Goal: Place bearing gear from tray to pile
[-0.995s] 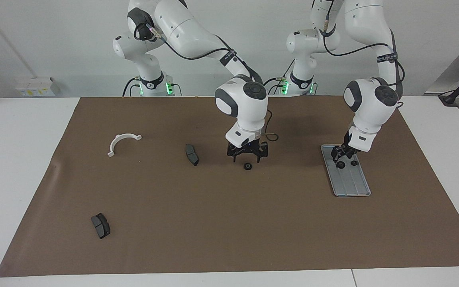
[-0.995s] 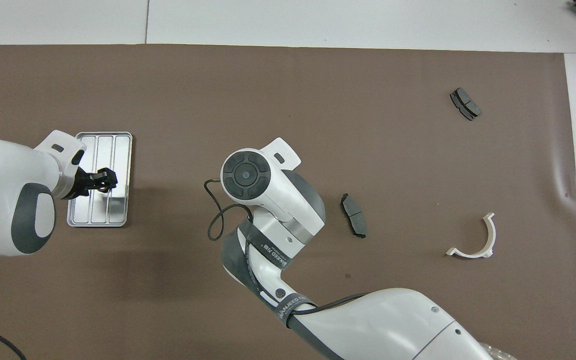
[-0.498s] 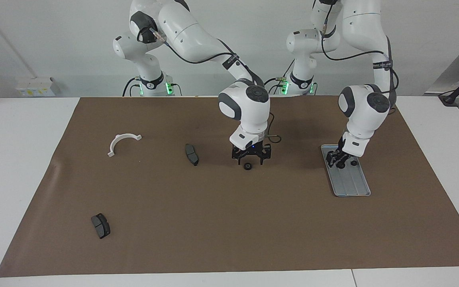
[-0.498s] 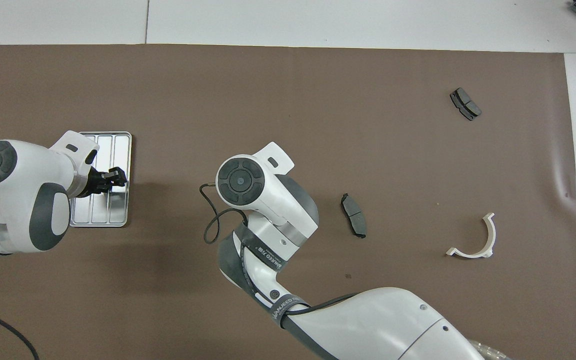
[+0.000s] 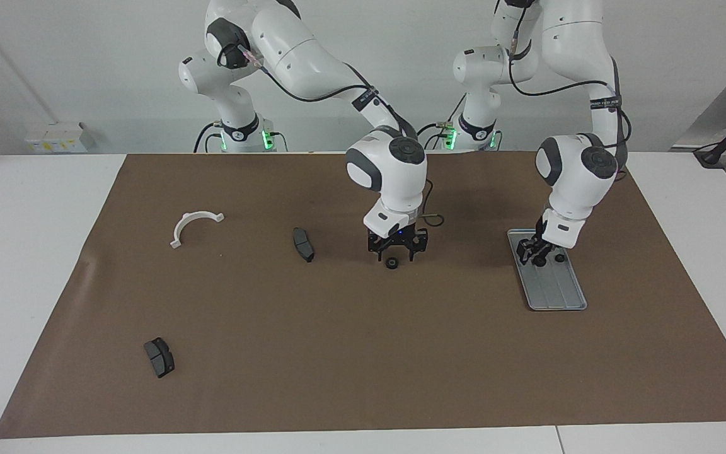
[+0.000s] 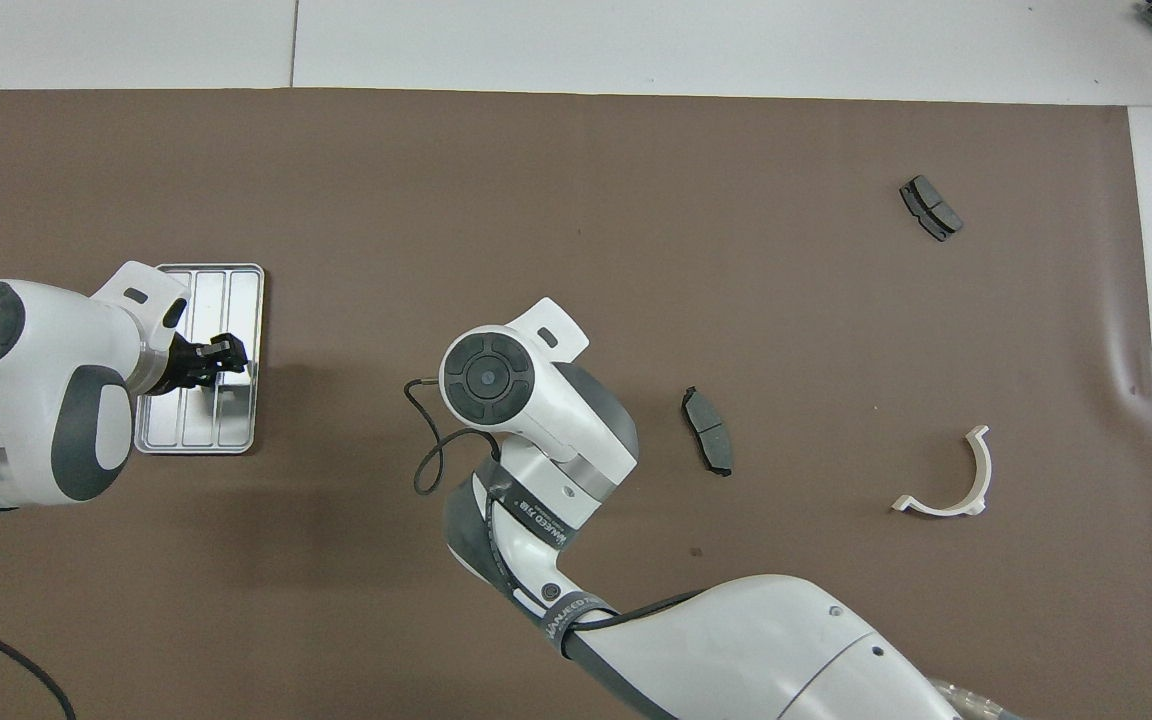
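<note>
The right gripper (image 5: 394, 253) hangs low over the brown mat (image 5: 363, 353) near the middle of the table, its fingers spread wide and pointing down, and a small dark bearing gear (image 5: 392, 263) lies on the mat directly under the gap between them, not pinched; whether the fingertips touch the mat cannot be told. In the overhead view the right arm's wrist covers this gripper and the gear. Toward the right arm's end of the table from this gripper lies the pile: one dark brake pad (image 5: 303, 244) sits nearest to the gripper, a white half-ring bracket (image 5: 194, 226) lies well apart from the gripper on the same side, and a second dark brake pad (image 5: 159, 357) rests farthest off, near the mat's edge away from the robots. The left gripper (image 5: 533, 252) is down over the tray (image 5: 555, 290), at the tray's end nearer the robots; its fingers are spread, but whether they hold anything cannot be told. Just beside this gripper, toward the left arm's end of the table, a second small dark gear (image 5: 559, 257) rests on the tray floor. The ridged part of the tray under neither gripper lies bare.
</note>
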Available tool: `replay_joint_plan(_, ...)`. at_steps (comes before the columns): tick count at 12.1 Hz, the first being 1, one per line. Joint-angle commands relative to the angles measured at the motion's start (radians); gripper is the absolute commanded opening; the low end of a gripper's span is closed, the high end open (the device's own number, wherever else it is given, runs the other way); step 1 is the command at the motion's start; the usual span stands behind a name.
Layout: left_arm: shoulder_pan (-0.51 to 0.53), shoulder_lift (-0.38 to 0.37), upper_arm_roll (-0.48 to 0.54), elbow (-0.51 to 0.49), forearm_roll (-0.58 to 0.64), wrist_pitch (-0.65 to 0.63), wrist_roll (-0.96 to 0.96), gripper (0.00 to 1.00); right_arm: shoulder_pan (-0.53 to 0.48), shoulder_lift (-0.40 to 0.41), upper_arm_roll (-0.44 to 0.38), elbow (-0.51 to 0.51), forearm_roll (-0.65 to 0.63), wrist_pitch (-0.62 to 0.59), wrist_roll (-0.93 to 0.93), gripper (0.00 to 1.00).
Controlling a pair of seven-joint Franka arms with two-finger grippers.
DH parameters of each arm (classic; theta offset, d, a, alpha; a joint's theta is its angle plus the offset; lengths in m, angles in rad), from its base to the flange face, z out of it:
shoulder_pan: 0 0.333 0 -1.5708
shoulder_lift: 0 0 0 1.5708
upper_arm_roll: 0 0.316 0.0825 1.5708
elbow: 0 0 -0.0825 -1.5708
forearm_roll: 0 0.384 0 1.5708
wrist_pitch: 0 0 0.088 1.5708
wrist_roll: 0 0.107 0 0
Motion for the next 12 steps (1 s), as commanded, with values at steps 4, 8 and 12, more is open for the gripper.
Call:
replay_joint_plan(4, 0.034, -0.002, 0.003, 0.002, -0.003, 0.008, 0.045, 0.71, -0.007, -0.011, 0.000, -0.034, -0.033, 0.045, 0.033, 0.66)
replay_joint_plan(8, 0.036, 0.001, 0.001, -0.003, -0.003, 0.011, 0.045, 0.67, -0.007, -0.015, -0.002, -0.054, -0.042, 0.063, 0.031, 0.56)
replay_joint_plan(12, 0.033, 0.012, 0.001, -0.009, -0.003, 0.016, 0.047, 0.63, -0.014, -0.011, -0.007, -0.054, -0.072, 0.104, 0.033, 0.52)
